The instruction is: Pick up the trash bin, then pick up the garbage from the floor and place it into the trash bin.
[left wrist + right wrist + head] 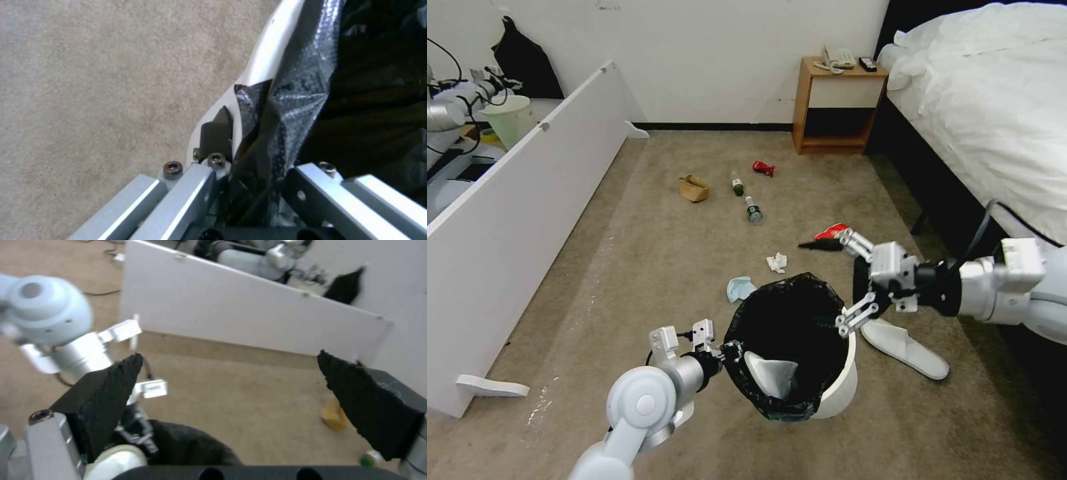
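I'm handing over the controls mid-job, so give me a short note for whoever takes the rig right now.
Left pincer: shut on the trash bin's rim, pinching wall and black liner.
Right pincer: open, empty, over the bin's far right rim.
Done: bin gripped; one white slipper lies inside it.
Left on the carpet: second slipper right of the bin, blue mask, tissue, red-white packet, two bottles, tan paper bag, red wrapper.
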